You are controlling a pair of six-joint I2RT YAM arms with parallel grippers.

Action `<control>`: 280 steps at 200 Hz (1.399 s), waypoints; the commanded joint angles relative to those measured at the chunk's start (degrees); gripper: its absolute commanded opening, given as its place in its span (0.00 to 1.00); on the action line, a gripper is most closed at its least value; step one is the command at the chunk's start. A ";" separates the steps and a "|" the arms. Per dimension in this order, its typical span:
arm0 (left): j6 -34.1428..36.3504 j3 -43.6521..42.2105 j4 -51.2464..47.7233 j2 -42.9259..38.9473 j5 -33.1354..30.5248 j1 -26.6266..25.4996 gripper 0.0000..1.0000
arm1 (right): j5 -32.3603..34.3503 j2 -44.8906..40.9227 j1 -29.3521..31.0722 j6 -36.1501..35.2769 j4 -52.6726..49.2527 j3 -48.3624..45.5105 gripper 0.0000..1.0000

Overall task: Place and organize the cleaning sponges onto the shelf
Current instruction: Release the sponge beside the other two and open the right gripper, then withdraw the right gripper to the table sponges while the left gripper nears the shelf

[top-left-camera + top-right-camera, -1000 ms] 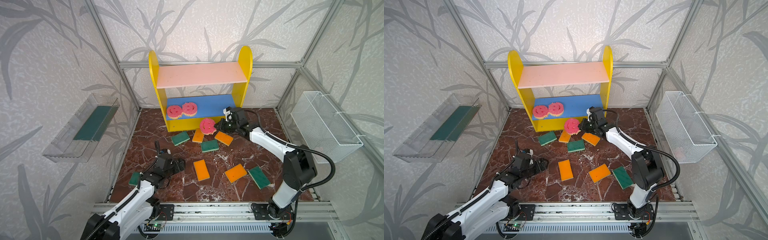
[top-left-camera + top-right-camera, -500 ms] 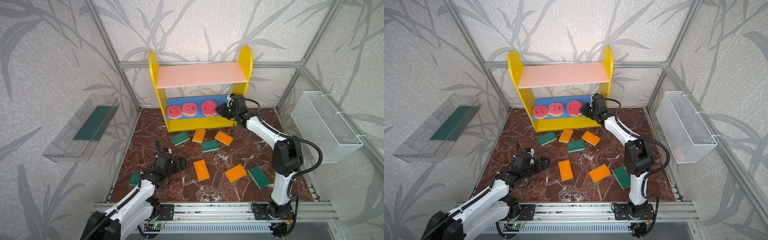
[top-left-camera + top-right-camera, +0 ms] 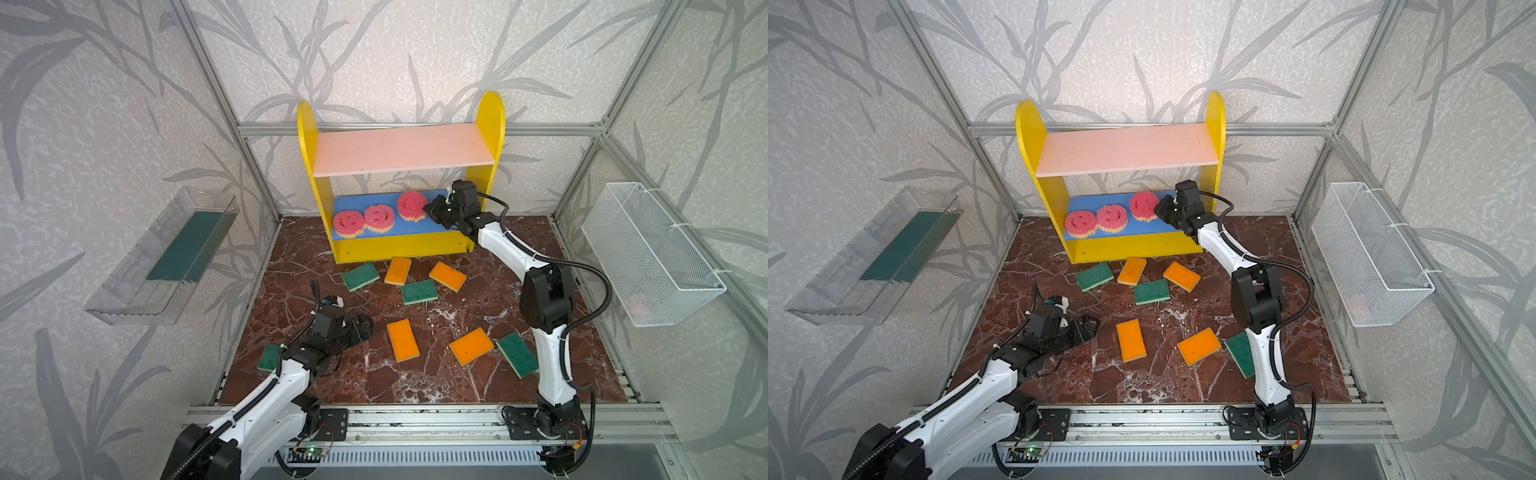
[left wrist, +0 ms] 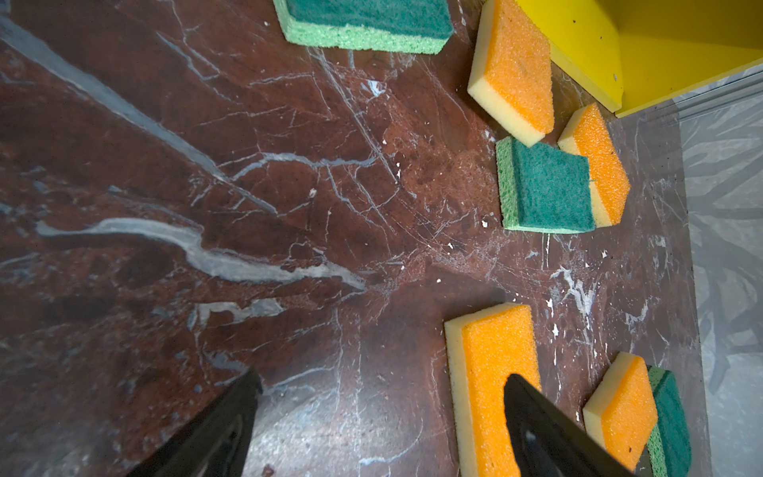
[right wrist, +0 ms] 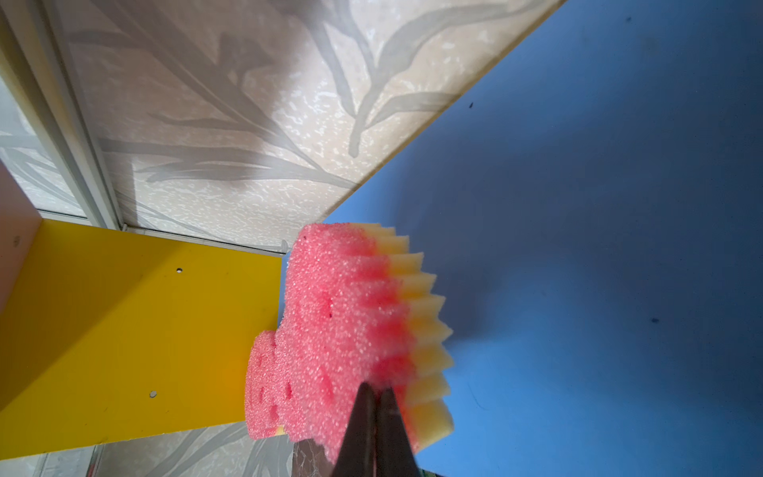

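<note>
Pink foam over a scalloped yellow underside: one round sponge (image 5: pixel 351 330) is pinched at its edge by the right hand (image 5: pixel 375 390), whose fingers are pressed tight together on it. In both top views this sponge hangs tilted over the right half of the blue board (image 3: pixel 365 198) of the shelf (image 3: pixel 399 249), which stands at the far side of the counter (image 3: pixel 457 386). Whether it touches the board I cannot tell.

Two more pink sponges (image 3: pixel 348 222) lie touching each other on the left part of the same board.

The left hand (image 3: pixel 363 328) is low over the near left of the counter, its fingers spread wide with nothing between them. An orange sponge (image 3: pixel 402 340) lies just to its right, and a green sponge (image 3: pixel 270 357) lies beside the left arm at the counter's left edge. The other orange and green sponges are scattered between the shelf and the near edge.
</note>
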 commanded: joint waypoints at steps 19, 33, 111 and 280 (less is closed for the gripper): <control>0.77 -0.05 0.48 -0.07 -0.67 -0.27 0.94 | 0.79 1.53 -0.04 0.51 -1.49 2.28 0.06; 0.86 -0.01 0.49 -0.09 -0.71 -0.28 0.94 | 0.47 1.71 -0.05 0.50 -1.45 2.32 0.08; 0.77 0.41 -0.98 -1.53 -1.15 -0.36 0.94 | 0.25 0.94 0.13 -0.02 -1.93 1.89 0.41; -2.90 8.26 6.30 14.43 -7.06 -16.96 0.79 | -8.93 -36.17 1.13 -25.71 -9.22 -38.91 0.35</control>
